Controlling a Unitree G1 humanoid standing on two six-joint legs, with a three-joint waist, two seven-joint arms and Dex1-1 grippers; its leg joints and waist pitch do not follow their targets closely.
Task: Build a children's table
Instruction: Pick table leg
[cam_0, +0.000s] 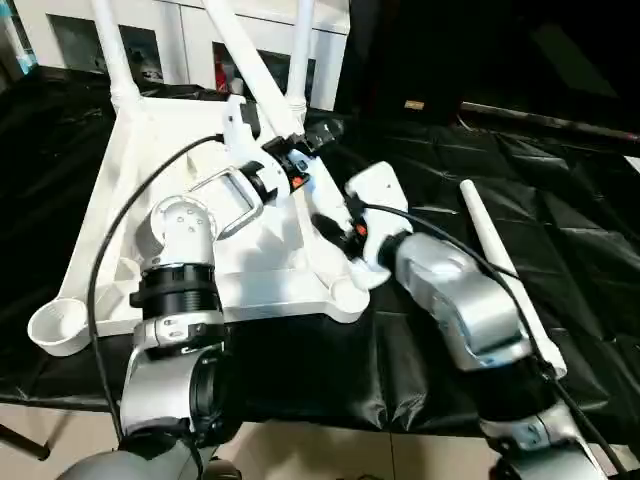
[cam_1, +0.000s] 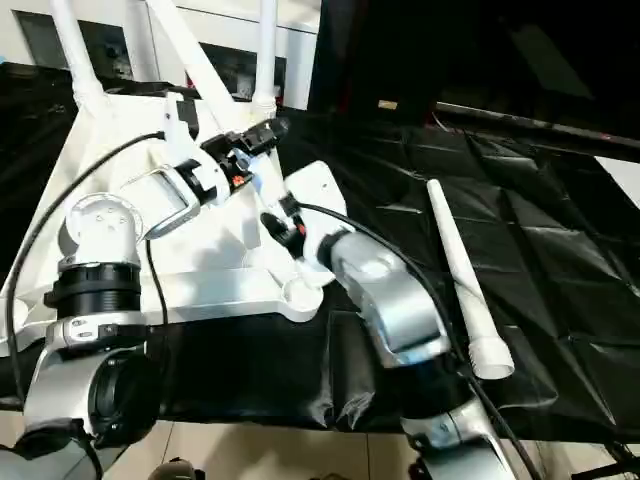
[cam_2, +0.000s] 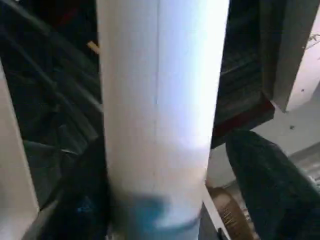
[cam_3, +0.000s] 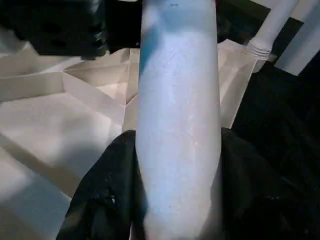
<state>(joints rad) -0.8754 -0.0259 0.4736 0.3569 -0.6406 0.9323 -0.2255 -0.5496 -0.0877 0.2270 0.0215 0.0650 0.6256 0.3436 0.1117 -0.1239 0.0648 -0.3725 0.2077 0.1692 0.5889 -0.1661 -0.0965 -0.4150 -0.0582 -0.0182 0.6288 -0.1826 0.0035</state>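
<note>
Tabletop (cam_0: 560, 200) covered w/ crinkled black cloth, glossy in spots where light hits the folds. Behind it, top left, a white cabinet (cam_0: 190, 45) w/ glass-front doors (dark contents inside, can't tell what). Upper right bkgd is very dark, w/ a dark ledge (cam_1: 520, 110) running across. Floor (cam_0: 330, 450) below the cloth's near edge: pale beige tile.

No readable text, labels, brand names, numbers or signs appear on anything here, from any camera angle.
</note>
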